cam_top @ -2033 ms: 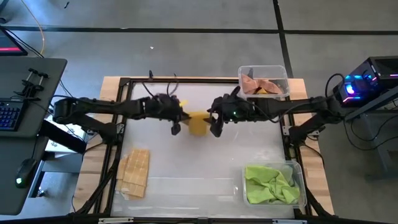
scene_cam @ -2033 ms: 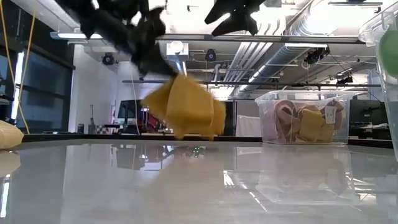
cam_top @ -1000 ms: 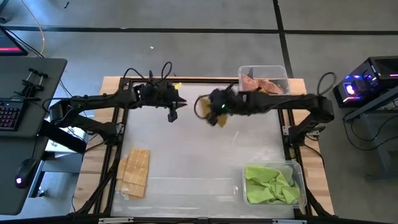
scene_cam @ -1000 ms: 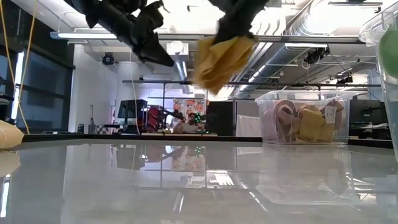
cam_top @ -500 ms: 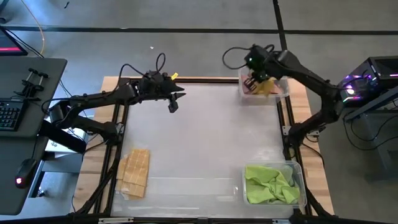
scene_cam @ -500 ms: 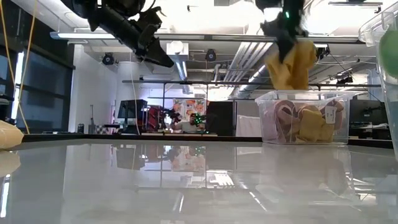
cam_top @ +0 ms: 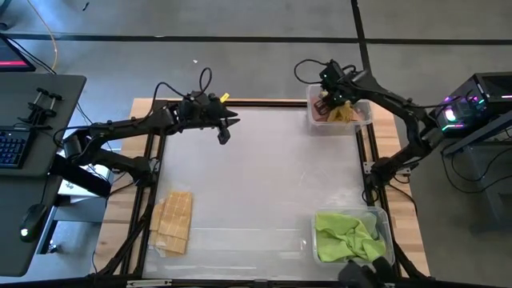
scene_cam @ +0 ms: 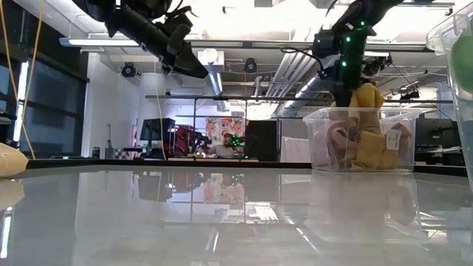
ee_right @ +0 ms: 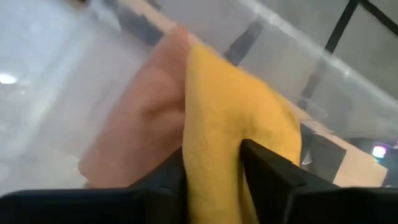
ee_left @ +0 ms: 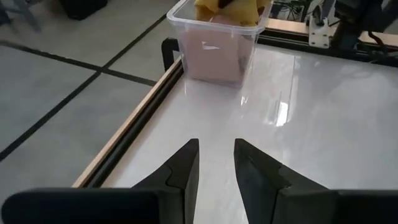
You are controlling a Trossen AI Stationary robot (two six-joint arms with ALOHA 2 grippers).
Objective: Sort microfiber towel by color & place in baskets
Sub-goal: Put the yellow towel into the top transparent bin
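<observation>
A clear basket (cam_top: 339, 108) at the far right corner holds pink and yellow towels; it also shows in the low view (scene_cam: 361, 140) and the left wrist view (ee_left: 217, 37). My right gripper (cam_top: 330, 94) is over this basket, opening to let go of a yellow towel (ee_right: 230, 130) that reaches down into it (scene_cam: 366, 103). A second clear basket (cam_top: 350, 236) at the near right holds green towels. Yellow towels (cam_top: 174, 220) lie stacked at the near left. My left gripper (cam_top: 224, 132) hangs above the table's far left part, open a little and empty (ee_left: 216, 163). My right gripper is opening around a fold of the yellow towel (ee_right: 214, 165), from above, pointing down into the far right basket. The towel hangs below the fingers, and its lower part rests among the pink towels (ee_right: 143, 124) in the basket.
The white table top (cam_top: 264, 184) lies bare between the baskets and the towel stack. A black frame and wooden border run around the table edge (ee_left: 134, 137). A desk with a keyboard (cam_top: 12, 144) stands left of the table, and electronics (cam_top: 472, 100) stand to the right.
My right gripper has carried the yellow towel from the table's far middle toward the right edge and the far right basket, then down until the towel's lower part reaches into the basket. My left gripper has moved up and toward the far side, above the far left.
</observation>
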